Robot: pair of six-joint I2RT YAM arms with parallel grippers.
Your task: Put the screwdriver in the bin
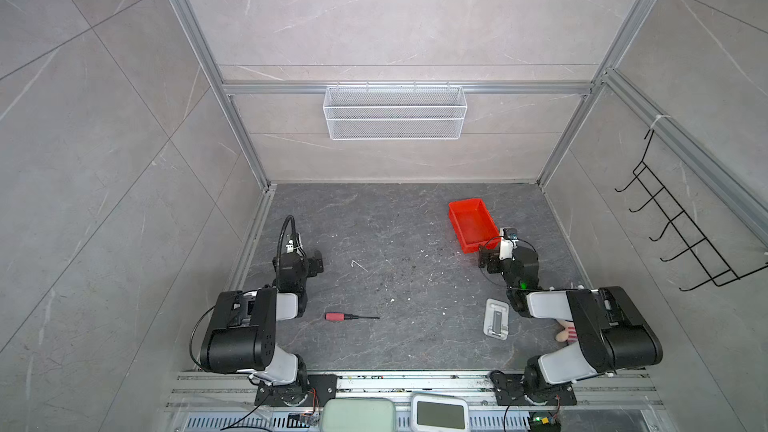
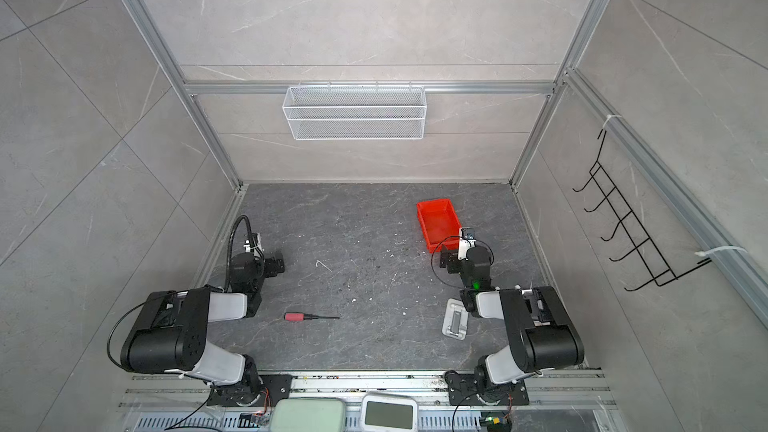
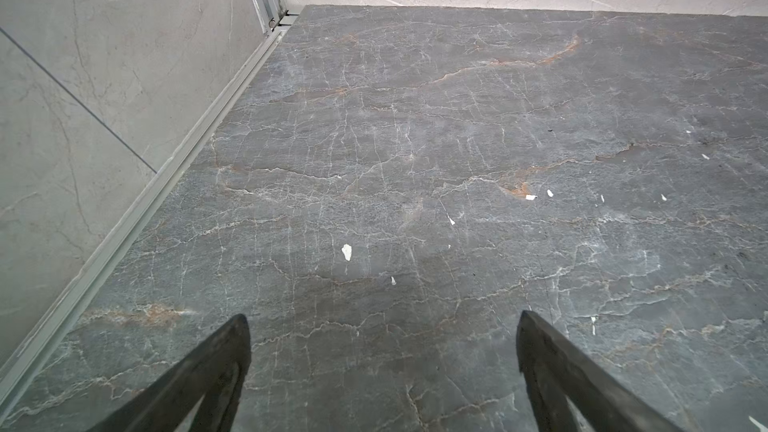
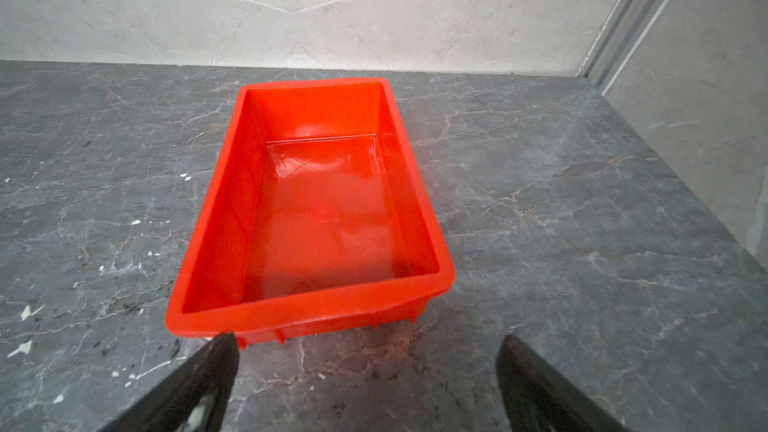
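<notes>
**Screwdriver** (image 1: pixel 351 317): lies flat on the dark table (image 1: pixel 395 222), left of the middle and toward the near edge. Long axis runs across both top views, red handle toward the left arm, shaft tip toward the right. Appears in neither wrist view.

**Left gripper** (image 3: pixel 382 317): hangs with jaws spread wide and empty, over bare table. Sits farther toward the back wall than the screwdriver, which lies nearer the robot's base and slightly to the right of it, outside the wrist camera's field. Judged the nearer arm by a clear margin. Calls for a pull-back toward the base and a grasp across the handle, jaws set crosswise to the long axis.

**Right gripper** (image 4: pixel 368 340): stands equally wide and empty, just beside the near end of the bin (image 4: pixel 307 309), well apart from the screwdriver.

**Bin**: rests empty at the right rear of the table, diagonally across from the screwdriver and well apart from it.
</notes>
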